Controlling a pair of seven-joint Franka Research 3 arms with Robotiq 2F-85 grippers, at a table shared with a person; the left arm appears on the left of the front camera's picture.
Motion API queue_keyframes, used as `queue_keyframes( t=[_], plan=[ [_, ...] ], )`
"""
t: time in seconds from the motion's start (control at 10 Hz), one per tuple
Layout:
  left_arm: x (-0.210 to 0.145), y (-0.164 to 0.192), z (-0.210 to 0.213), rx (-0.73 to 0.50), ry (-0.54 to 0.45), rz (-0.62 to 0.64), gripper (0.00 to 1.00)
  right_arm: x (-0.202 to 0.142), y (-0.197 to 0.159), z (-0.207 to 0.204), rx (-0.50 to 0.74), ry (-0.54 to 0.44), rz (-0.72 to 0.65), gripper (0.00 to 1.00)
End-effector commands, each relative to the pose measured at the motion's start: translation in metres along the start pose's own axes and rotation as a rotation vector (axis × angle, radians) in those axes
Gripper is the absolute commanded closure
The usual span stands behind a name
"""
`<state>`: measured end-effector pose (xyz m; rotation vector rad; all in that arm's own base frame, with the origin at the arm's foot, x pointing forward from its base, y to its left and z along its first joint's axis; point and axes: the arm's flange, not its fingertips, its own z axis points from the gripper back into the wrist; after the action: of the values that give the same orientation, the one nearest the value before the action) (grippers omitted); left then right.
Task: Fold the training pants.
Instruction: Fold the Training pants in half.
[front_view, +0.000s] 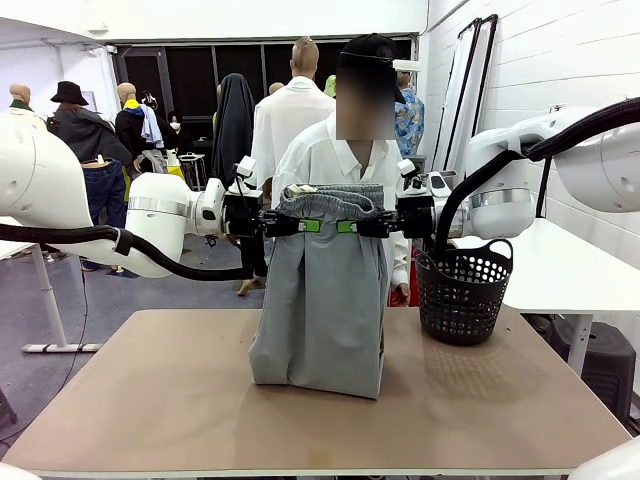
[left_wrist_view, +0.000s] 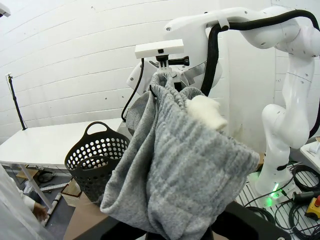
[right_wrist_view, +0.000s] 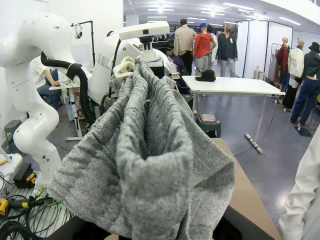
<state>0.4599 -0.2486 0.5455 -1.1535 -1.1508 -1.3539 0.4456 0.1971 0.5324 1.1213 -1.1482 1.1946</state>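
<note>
Even, bright indoor light from ceiling strips. Soft shadows fall on the table (front_view: 150, 400) under the pants (front_view: 320, 300) and basket (front_view: 462, 290). Wrist views bend at the edges; the close cloth looks slightly soft.

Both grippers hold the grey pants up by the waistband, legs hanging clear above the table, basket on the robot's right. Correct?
Not quite. In the front view the training pants hang from the left gripper and right gripper, but their leg ends rest on the table. The rest holds, basket included.
</note>
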Motion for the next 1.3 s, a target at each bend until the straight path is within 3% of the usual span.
queue_keyframes(
  t=[0.0,1.1,1.2],
  plan=[
    [0.0022,-0.0037,-0.0003,0.001,-0.035,-0.017,1.0,0.0009,0.0019,-0.0021,-0.011,-0.015,-0.006,1.0],
    [0.0022,-0.0037,-0.0003,0.001,-0.035,-0.017,1.0,0.0009,0.0019,-0.0021,-0.011,-0.015,-0.006,1.0],
    [0.0,0.0,0.0,0.0,0.0,0.0,1.0,0.0,0.0,0.0,0.0,0.0,0.0,1.0]
  ],
)
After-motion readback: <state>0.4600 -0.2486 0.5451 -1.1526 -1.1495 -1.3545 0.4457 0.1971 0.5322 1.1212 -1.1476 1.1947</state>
